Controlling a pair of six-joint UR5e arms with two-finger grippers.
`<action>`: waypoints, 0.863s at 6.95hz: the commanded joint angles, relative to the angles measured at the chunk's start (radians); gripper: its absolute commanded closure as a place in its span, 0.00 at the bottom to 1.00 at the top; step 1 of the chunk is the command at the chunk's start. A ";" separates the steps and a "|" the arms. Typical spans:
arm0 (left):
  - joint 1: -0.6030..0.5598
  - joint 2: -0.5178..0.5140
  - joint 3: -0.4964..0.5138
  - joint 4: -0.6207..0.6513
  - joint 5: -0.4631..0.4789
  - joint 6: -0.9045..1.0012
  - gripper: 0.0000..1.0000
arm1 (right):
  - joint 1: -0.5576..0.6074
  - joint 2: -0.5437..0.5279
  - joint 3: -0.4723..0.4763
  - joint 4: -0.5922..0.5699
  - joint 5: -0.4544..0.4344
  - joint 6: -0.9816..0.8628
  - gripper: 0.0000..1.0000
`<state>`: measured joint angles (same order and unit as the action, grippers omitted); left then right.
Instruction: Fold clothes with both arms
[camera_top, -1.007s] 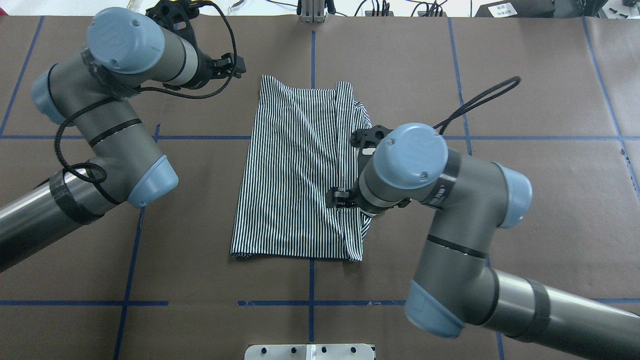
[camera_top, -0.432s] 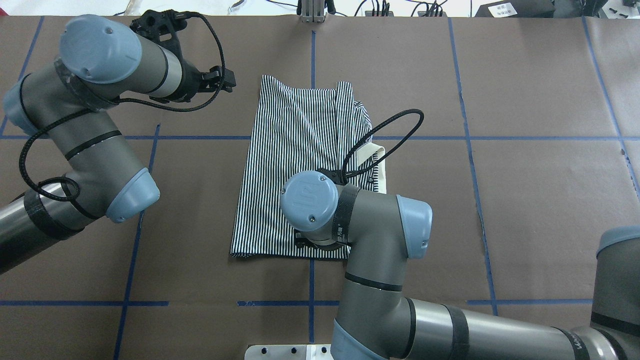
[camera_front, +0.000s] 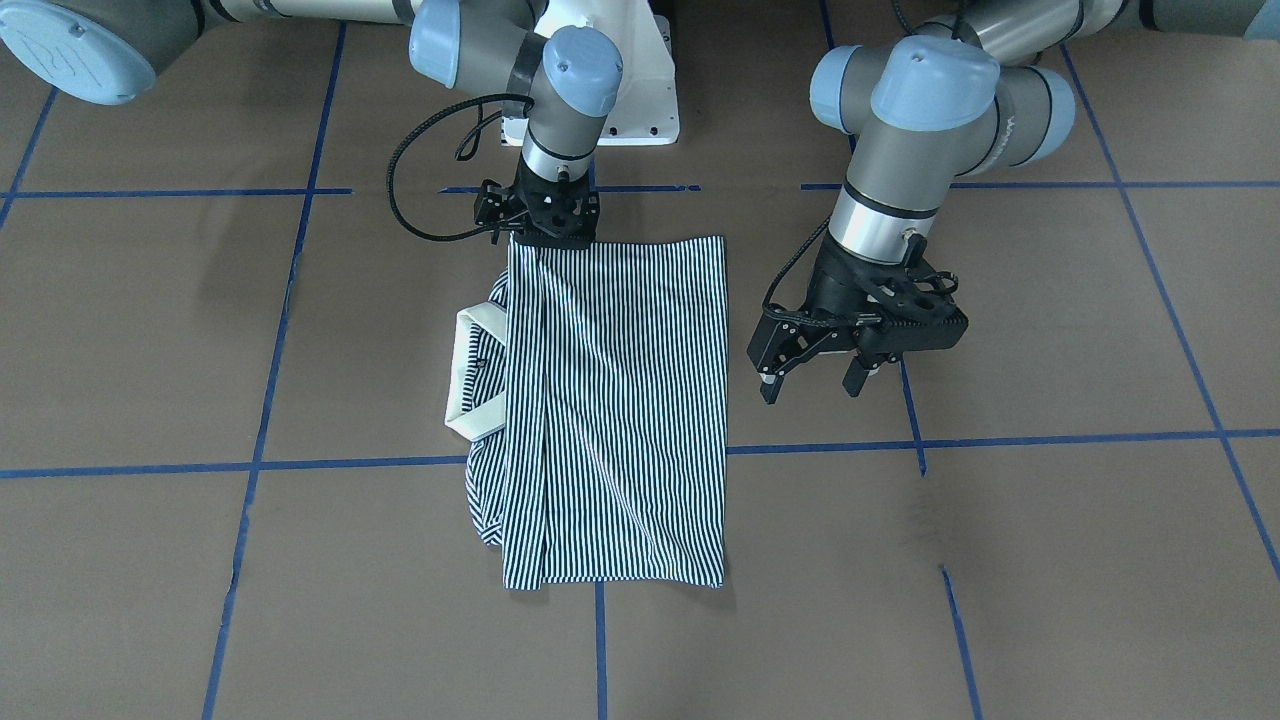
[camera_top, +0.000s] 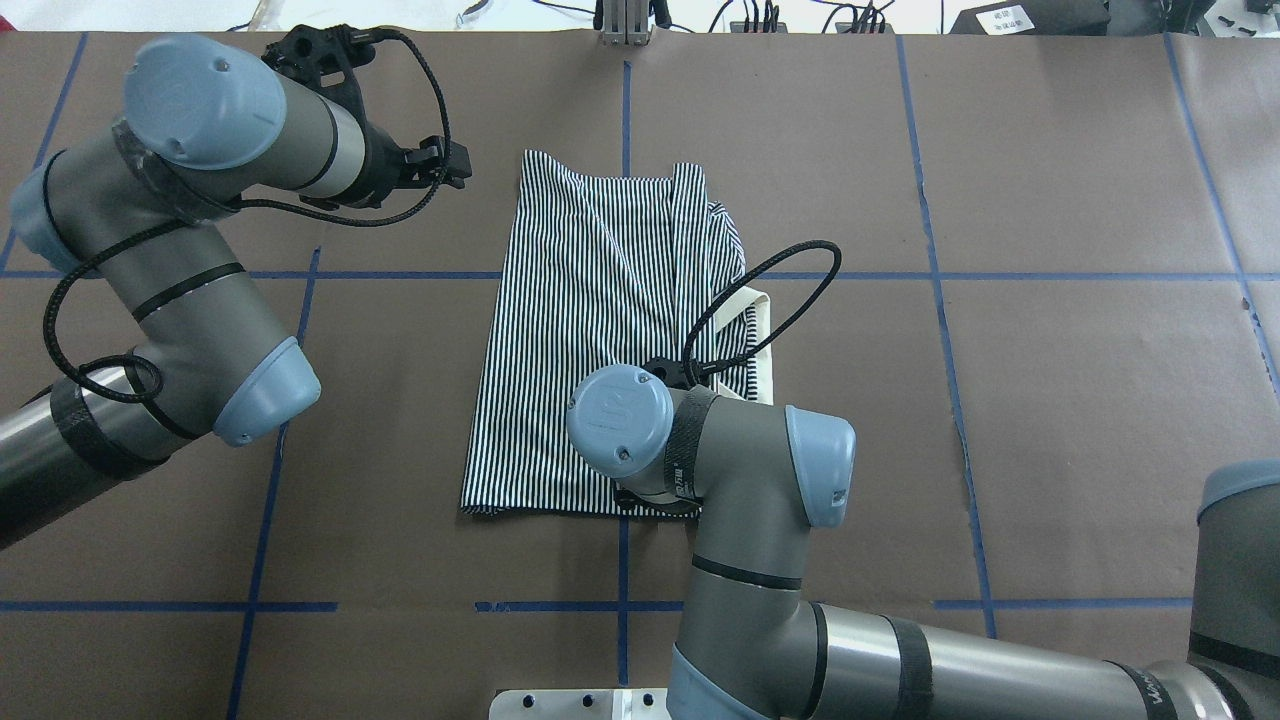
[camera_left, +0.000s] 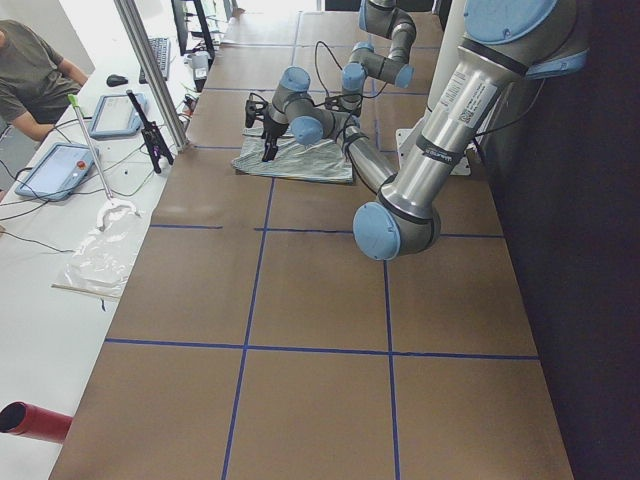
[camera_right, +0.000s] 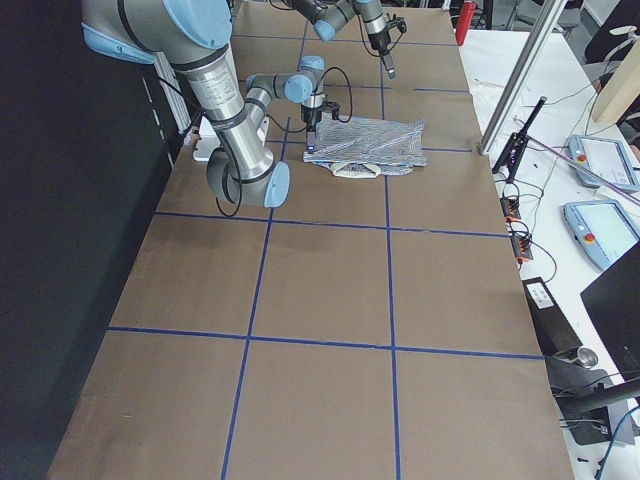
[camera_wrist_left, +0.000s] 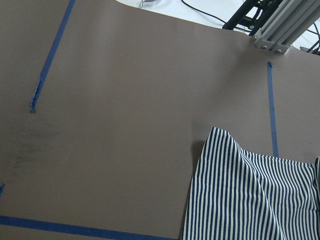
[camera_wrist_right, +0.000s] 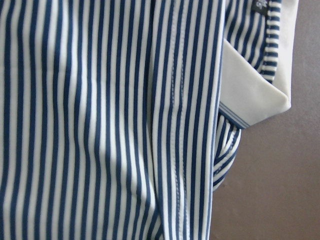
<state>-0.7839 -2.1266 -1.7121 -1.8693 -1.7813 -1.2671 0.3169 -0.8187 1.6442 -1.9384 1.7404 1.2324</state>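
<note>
Where blue tape lines meet at the middle of the table, the shirt lies flat. It is folded to a long striped rectangle, short edges toward and away from the robot. Cream collar sticks out past the long edge on the robot's right, a loop lying on the brown paper. Loose creases run lengthwise down the cloth. A bunched flap shows at the far corner on the collar side.

Right arm: bent over the shirt's near edge, wrist pointing straight down. Right gripper sits at that hem, toward the collar-side corner, touching or just over the cloth. Its fingers are hidden by the gripper body in the front view and by the wrist in the overhead view, so cannot tell whether clenched or loose. Its wrist camera fills with stripes at close range, collar at upper right, bare paper beyond. Black cable loops from the wrist over the collar.

Left arm: off the shirt, on the robot's left. Left gripper hangs above bare table, near the shirt's long edge but apart from it, fingers spread wide, holding nothing. Its wrist camera shows brown paper and one far corner of the shirt.

Left side view: a person sits at a white bench along the table's far side.
</note>
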 joint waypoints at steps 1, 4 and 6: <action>0.008 0.000 0.005 -0.004 0.002 -0.002 0.00 | 0.005 -0.003 -0.001 -0.031 -0.004 -0.002 0.00; 0.018 0.000 0.005 -0.007 0.003 -0.009 0.00 | 0.024 -0.036 0.000 -0.033 -0.005 -0.040 0.00; 0.025 -0.001 0.005 -0.007 0.003 -0.012 0.00 | 0.043 -0.042 0.009 -0.065 -0.002 -0.048 0.00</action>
<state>-0.7621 -2.1263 -1.7065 -1.8760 -1.7779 -1.2768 0.3489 -0.8559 1.6473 -1.9794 1.7364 1.1895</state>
